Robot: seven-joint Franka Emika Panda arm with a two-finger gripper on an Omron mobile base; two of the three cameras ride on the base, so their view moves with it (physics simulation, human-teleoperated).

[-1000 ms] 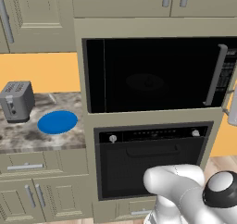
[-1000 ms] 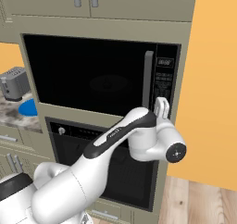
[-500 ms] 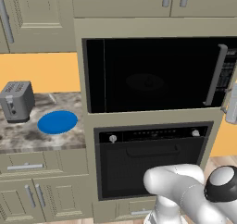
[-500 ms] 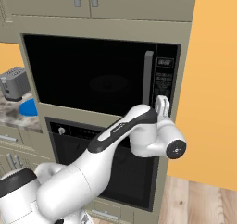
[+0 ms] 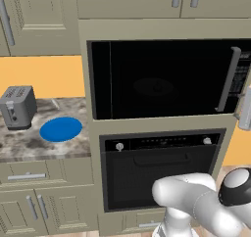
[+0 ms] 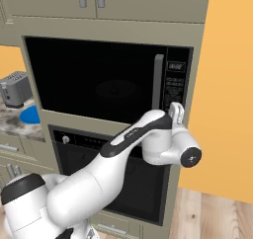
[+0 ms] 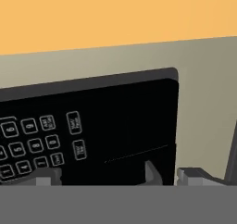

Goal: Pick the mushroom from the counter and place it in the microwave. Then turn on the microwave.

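The tool (image 6: 176, 112) hangs wide open and empty just in front of the microwave (image 6: 99, 80), at the lower end of its keypad (image 6: 174, 87), beside the bar handle (image 6: 158, 82). It sits there, I judge, to press a start button. The door looks shut. No mushroom can be made out; it may be behind the dark glass. On the counter (image 5: 29, 143) stand a toaster (image 5: 17, 106) and a blue plate (image 5: 61, 129).
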